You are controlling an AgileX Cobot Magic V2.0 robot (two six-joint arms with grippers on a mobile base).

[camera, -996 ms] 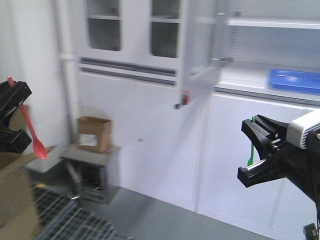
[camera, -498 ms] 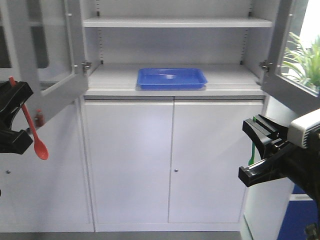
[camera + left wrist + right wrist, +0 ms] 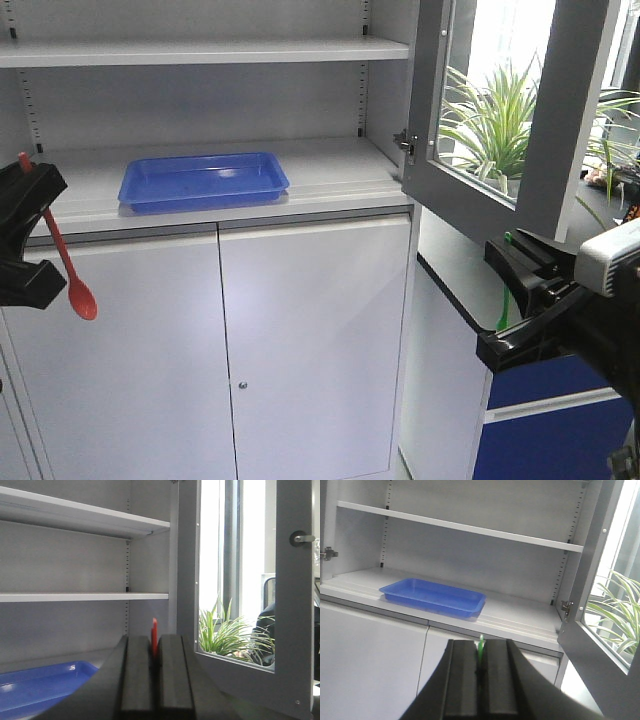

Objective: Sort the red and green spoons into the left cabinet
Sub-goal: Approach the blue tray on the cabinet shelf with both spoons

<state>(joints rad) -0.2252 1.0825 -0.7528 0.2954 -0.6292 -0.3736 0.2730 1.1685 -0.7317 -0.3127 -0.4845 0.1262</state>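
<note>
Up at the far left edge of the front view, the left gripper (image 3: 38, 240) has its black jaws pressed together on the handle of the red spoon (image 3: 66, 262). The spoon hangs slanted, its handle tip poking out at the upper left and its bowl down and to the right, in front of the cabinet's lower doors. From the left wrist camera only a short red tip shows, standing up out of the narrow slit between the two closed fingers (image 3: 137, 675) at bottom centre. At the lower right of the front view, the right gripper (image 3: 520, 305) pinches the green spoon (image 3: 503, 300), a thin green strip running nearly upright behind the jaws. The right wrist view shows its pale green tip rising from the seam of the shut fingers at bottom centre. Both spoons are in the air, apart from any shelf. The light grey cabinet (image 3: 310, 330) fills the left and middle of the front view, its two plain lower doors shut. On its wide lower shelf lies a blue tray (image 3: 203, 180), toward the left, with an upper shelf (image 3: 200, 50) above it. At the upper right a glass door (image 3: 480, 195) stands swung open, and a green plant (image 3: 495, 120) shows through the pane.
</note>
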